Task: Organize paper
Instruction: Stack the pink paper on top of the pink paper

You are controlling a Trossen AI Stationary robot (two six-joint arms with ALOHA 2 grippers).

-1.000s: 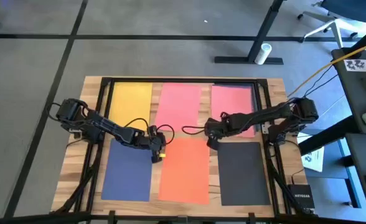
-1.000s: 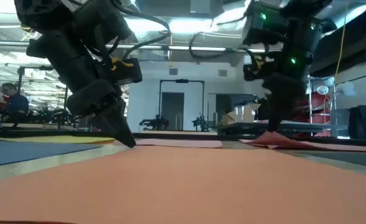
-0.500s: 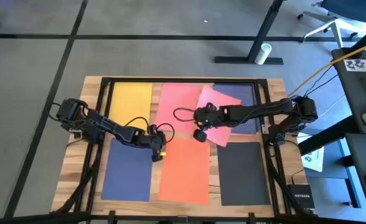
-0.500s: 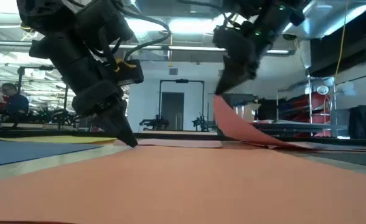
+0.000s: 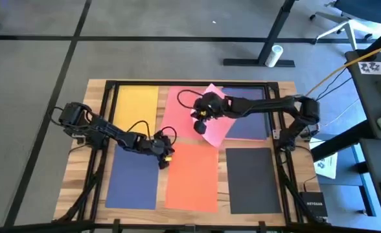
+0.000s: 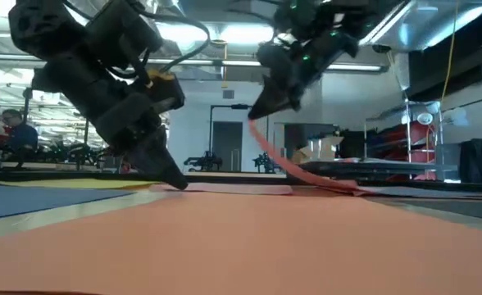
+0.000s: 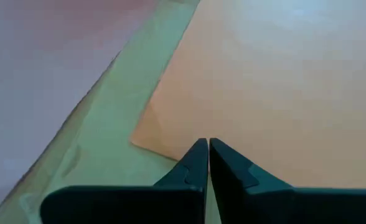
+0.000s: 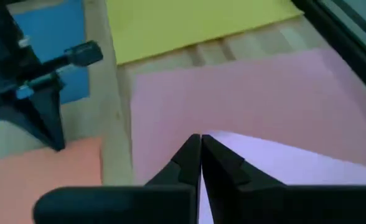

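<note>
My right gripper (image 5: pixel 199 127) is clamped on the corner of a pink sheet (image 5: pixel 218 116) and holds it lifted above the table (image 5: pixel 96 90). The sheet is turned at an angle and overlaps a second pink sheet (image 5: pixel 181 103) lying flat in the far middle. From table height I see the held sheet (image 6: pixel 294 168) curve down from the gripper (image 6: pixel 253 116) to the tabletop, its far end on the surface. My right wrist camera shows the fingers (image 8: pixel 186 163) pressed together on the raised corner (image 8: pixel 276 165), with the flat pink sheet (image 8: pixel 245 93) and the yellow sheet (image 8: pixel 195 25) beyond.

My left gripper (image 5: pixel 164 164) is down at the far left corner of the orange sheet (image 5: pixel 192 176), its fingers (image 7: pixel 198 165) closed tip to tip right at that corner (image 7: pixel 264 93). I cannot tell whether they pinch the paper or just touch it.

The other sheets lie flat: yellow (image 5: pixel 136 101) far left, a navy one (image 5: pixel 133 182) near left, black (image 5: pixel 253 179) near right, and a bluish one (image 5: pixel 249 123) far right, partly under the lifted pink sheet.
</note>
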